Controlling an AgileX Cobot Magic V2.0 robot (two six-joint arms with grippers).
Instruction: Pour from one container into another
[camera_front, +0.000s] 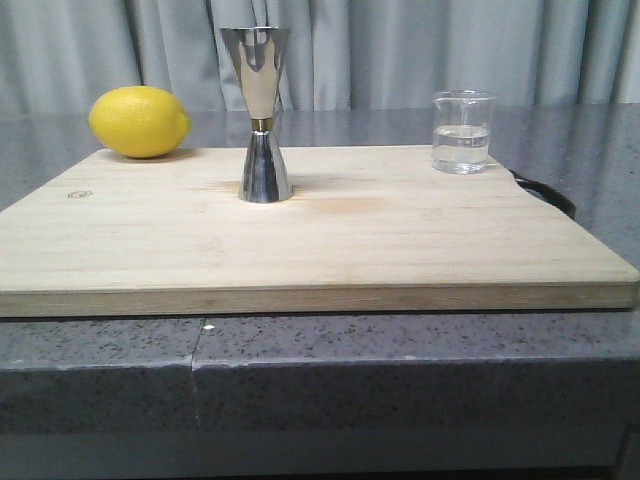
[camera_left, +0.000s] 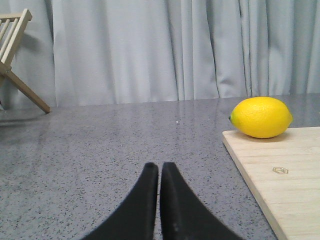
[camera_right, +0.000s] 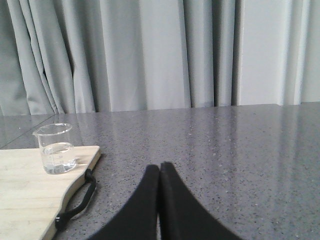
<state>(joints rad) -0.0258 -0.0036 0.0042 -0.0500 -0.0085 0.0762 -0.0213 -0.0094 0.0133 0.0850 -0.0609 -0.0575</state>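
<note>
the glass beaker (camera_right: 56, 148), upright at the left of the right wrist frame, is nearer the right gripper (camera_right: 159, 172); steel jigger (camera_front: 262, 115) stands mid-frame. both grippers, also left gripper (camera_left: 159, 172), are closed, empty.

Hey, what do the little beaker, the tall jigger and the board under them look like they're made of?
The beaker looks like clear glass: you see the liquid and curtain through it. The jigger looks like polished steel, mirror-bright with reflections, with a gold-coloured band at its waist. The board looks like pale wood with visible grain and a matte finish; whether solid or laminated is unclear.
</note>
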